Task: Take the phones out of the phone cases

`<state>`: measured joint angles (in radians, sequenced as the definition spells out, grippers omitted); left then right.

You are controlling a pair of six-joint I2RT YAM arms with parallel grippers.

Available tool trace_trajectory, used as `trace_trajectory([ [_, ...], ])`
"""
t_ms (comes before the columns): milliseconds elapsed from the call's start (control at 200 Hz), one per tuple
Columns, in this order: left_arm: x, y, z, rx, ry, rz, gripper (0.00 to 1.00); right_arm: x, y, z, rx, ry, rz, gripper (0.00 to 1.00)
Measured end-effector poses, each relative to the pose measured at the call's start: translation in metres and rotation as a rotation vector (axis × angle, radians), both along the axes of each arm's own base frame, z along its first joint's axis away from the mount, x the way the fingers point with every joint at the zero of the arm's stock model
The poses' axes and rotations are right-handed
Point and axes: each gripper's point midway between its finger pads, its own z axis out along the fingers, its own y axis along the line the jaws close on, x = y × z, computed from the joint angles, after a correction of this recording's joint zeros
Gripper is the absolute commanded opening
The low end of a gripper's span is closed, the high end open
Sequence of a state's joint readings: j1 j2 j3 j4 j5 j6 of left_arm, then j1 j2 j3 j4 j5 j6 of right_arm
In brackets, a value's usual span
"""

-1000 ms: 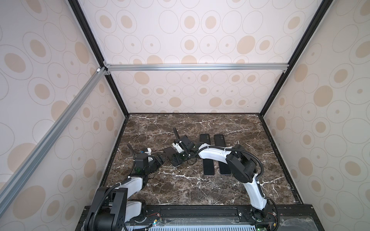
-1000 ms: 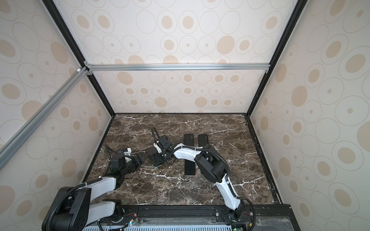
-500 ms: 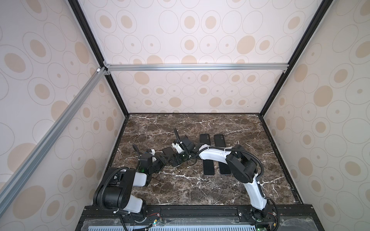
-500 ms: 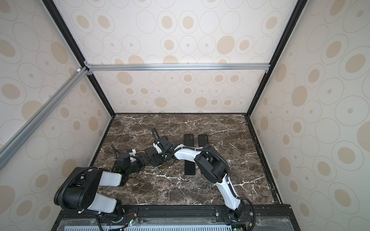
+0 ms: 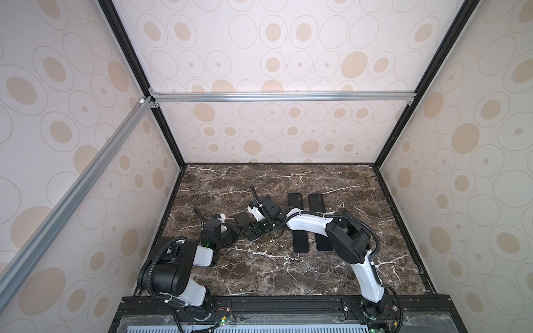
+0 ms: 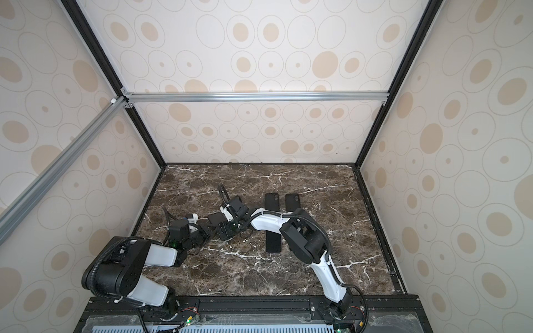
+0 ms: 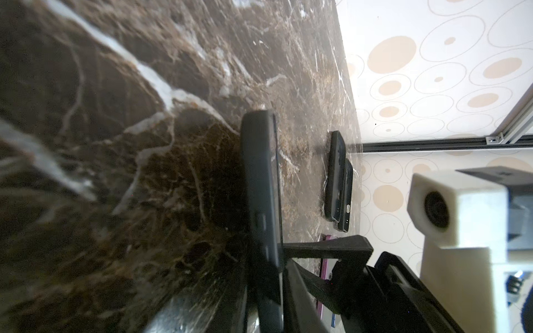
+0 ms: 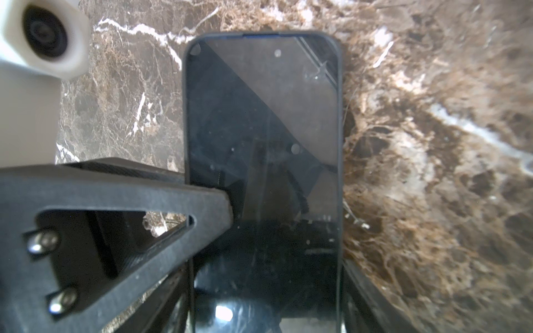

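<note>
The phone lies screen up in its black phone case on the marble, at the left middle in both top views. My right gripper straddles its width, fingers against both long sides of the case. In the left wrist view the cased phone shows edge-on. My left gripper pinches one long edge, one finger over the screen and one underneath. That upper left finger rests on the screen's rim. In the top views the left gripper and right gripper meet at the phone.
Two dark flat cases lie beyond the right arm, and two dark slabs lie on its near side. The right forearm crosses above them. The enclosure's patterned walls close in the marble floor.
My left arm folded and its gripper slid right to the phone, closing onto its long edge. The right gripper and the phone have kept their place.
</note>
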<state>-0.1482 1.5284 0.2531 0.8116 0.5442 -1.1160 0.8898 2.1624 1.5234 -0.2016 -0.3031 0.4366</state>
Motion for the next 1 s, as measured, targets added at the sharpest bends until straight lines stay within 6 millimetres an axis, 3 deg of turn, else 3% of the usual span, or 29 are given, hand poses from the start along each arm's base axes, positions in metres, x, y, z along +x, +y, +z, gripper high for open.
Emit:
trace_trajectory([
  [260, 0.0, -0.002, 0.002, -0.006, -0.008, -0.007, 0.12, 0.0, 0.0, 0.0, 0.001, -0.004, 0.008, 0.73],
  [400, 0.001, -0.003, 0.003, -0.011, -0.011, -0.008, 0.0, 0.0, 0.0, 0.0, 0.002, -0.003, 0.008, 0.74],
  [625, -0.001, -0.003, 0.009, 0.009, -0.033, -0.021, 0.0, -0.005, -0.007, 0.008, 0.005, -0.02, 0.015, 0.95],
  [785, 0.001, -0.003, 0.035, 0.067, -0.122, -0.062, 0.0, -0.011, -0.024, 0.051, 0.058, -0.111, -0.005, 0.97],
  [1000, 0.021, -0.011, 0.126, 0.141, -0.395, -0.131, 0.0, -0.009, -0.053, 0.133, 0.188, -0.338, -0.08, 0.97],
])
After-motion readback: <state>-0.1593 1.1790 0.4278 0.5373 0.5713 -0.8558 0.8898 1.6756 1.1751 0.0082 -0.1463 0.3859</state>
